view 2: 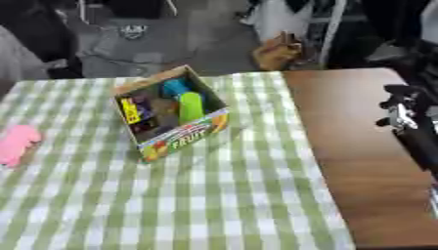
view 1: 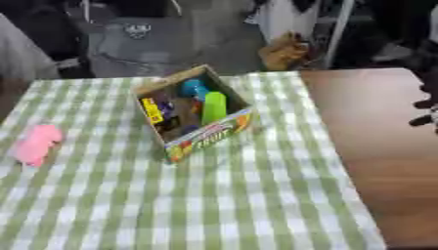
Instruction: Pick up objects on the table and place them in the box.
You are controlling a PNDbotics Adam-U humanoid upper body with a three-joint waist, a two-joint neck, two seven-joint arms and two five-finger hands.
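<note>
Our right hand (view 2: 404,113), black with silver joints, hangs over the bare brown wooden tabletop (view 2: 359,161) at the right edge. We hold nothing in it. Whether the fingers are curled or relaxed we cannot tell; only dark tips and a pale joint show. Our left hand shows in neither view.

Well to the left of that hand, across the wood and onto the green-and-white checked cloth (view 1: 214,195), stands the open cardboard box with a printed fruit-coloured front panel (view 1: 193,113). It sits turned at an angle, opening upward, likely so we can drop things in from above. Inside it we see:
- a smooth light-green rounded oblong, plastic-looking (view 1: 214,106), leaning near the box's right wall
- a blue rounded piece (view 1: 193,89) toward the far corner
- a yellow flat block with dark marks (view 1: 152,110) against the left wall
- darker bits in between that we cannot make out

Farthest from the hand, near the cloth's left edge, lies a soft-looking pink lumpy object (view 1: 36,143), well apart from the box and untouched. We judge it the one item left to pick. It sits on the left arm's side, so our right hand seems parked clear.
</note>
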